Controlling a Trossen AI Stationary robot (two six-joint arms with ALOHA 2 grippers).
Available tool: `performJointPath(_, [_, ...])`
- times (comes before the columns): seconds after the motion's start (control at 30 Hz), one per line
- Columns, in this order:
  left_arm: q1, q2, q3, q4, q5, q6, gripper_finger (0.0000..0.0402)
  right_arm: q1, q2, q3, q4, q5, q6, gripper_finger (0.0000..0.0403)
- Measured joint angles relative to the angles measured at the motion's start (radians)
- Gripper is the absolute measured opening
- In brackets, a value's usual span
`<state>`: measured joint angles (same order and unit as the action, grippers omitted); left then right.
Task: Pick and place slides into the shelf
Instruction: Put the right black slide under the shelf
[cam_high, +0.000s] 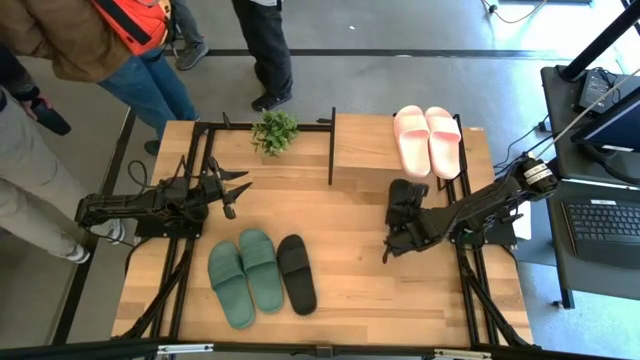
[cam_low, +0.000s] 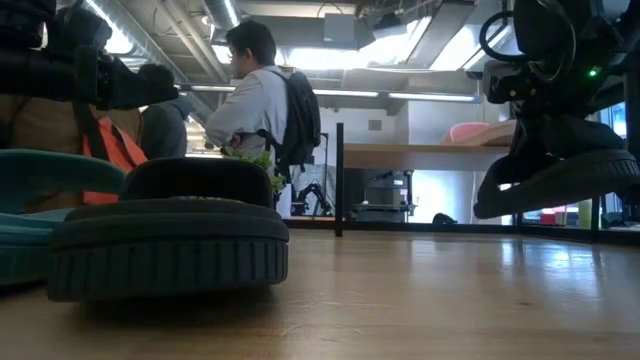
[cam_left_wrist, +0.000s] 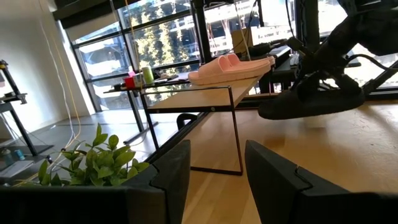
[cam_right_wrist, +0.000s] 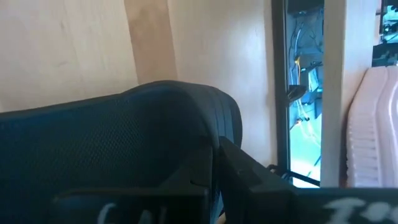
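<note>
Now | right claw (cam_high: 404, 222) clamps black slide (cam_high: 405, 203), long axis toward shelf (cam_high: 365, 150) | left claw (cam_high: 236, 190) part open

The light-wood worktop (cam_high: 360, 270) stands on a grey concrete floor (cam_high: 400, 25), with a small green potted plant (cam_high: 275, 131) near its far edge and a dark side desk carrying a keyboard (cam_high: 605, 222) just beside it on the right. People stand at the far left corner, one in blue jeans (cam_high: 155, 85) and one in dark trousers (cam_high: 265, 40), while the low view shows a person in a grey top with a dark backpack (cam_low: 298, 120) under long ceiling lights (cam_low: 370, 94). Tall windows (cam_left_wrist: 155, 43) with dark frames let in daylight, with trees and buildings beyond.
</note>
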<state>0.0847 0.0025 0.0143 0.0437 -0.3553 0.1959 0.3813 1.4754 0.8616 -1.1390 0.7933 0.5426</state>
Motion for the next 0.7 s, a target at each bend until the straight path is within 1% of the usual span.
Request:
performJointPath(0.4, [0.0, 0.0, 0.0, 0.0, 0.0, -0.001, 0.0145, -0.021, 0.0, 0.0, 0.009, 0.02, -0.084, 0.0012])
performJointPath(0.7, [0.0, 0.0, 0.0, 0.0, 0.0, -0.003, 0.0145, -0.102, 0.0, 0.0, 0.057, 0.026, -0.216, 0.0012])
